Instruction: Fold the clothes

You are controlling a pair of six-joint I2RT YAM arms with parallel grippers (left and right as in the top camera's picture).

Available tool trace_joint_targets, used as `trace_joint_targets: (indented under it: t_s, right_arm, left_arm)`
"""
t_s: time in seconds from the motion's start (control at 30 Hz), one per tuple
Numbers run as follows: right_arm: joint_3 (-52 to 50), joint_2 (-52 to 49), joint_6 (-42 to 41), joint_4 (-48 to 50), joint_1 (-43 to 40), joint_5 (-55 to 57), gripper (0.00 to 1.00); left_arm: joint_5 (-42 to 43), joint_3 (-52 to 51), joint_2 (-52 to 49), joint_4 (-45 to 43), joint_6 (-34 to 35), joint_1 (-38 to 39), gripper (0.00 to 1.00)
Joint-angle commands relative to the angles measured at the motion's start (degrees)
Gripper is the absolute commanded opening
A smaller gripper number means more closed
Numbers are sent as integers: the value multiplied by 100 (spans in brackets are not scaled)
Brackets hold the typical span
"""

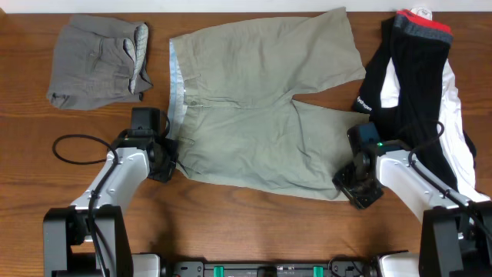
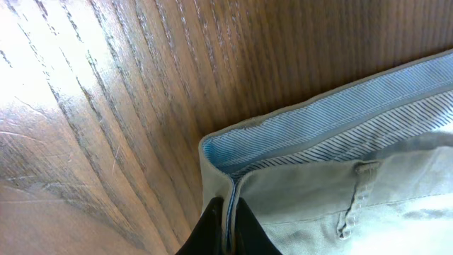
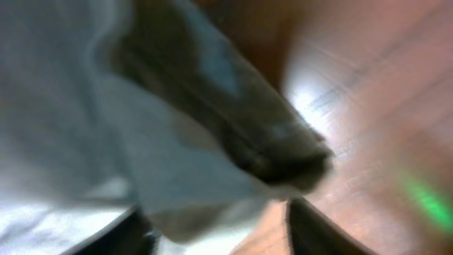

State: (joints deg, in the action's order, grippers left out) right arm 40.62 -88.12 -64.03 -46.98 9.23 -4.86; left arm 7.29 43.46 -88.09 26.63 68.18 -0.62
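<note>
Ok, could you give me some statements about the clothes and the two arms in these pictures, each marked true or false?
1. The green shorts lie spread open in the middle of the table. True.
2. The grey garment is spread out flat. False: it lies folded in a compact bundle at the far left.
3. The left gripper is at the waistband corner of the green shorts. True.
4. The black, white and red garment lies on the left side. False: it is on the right side.
5. The right gripper is at the grey garment. False: it is at the hem of one leg of the green shorts.
</note>
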Motion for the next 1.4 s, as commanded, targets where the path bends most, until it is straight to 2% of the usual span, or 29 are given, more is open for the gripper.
trace_joint_targets:
  t_s: [0.0,0.1,0.23,0.37,0.47,0.67,0.9,1.1,1.37]
  right_arm:
    - [-428,-142,-68,127,39,146,26]
    - [-479,-142,-59,153,37,236,1]
    - [-461,-142,35,208,35,468,1]
    - [-210,-129,684,240,-33,461,1]
    - [262,-111,1580,105,-94,442,1]
    - [1467,-59,2315,-562,-452,479,1]
    - [2857,-59,3084,-1244,-815,483,1]
    - [3794,-17,3355,-1821,-852,509,1]
    - [4118,721,3501,-2319,-852,509,1]
  left_arm:
    - [-87,-39,-63,13,-179,-33,6]
    - [-87,-39,-63,26,-232,-33,6]
    - [-87,-37,-63,24,-636,-33,6]
    - [-83,-7,-15,26,-1333,-35,6]
    - [-39,87,157,181,-1768,-33,6]
    - [-55,179,1014,463,-2284,-33,6]
    - [-673,179,2608,1036,-2341,-33,6]
    - [-870,179,3781,1377,-2435,-33,6]
    - [-863,179,4881,1523,-2511,-33,6]
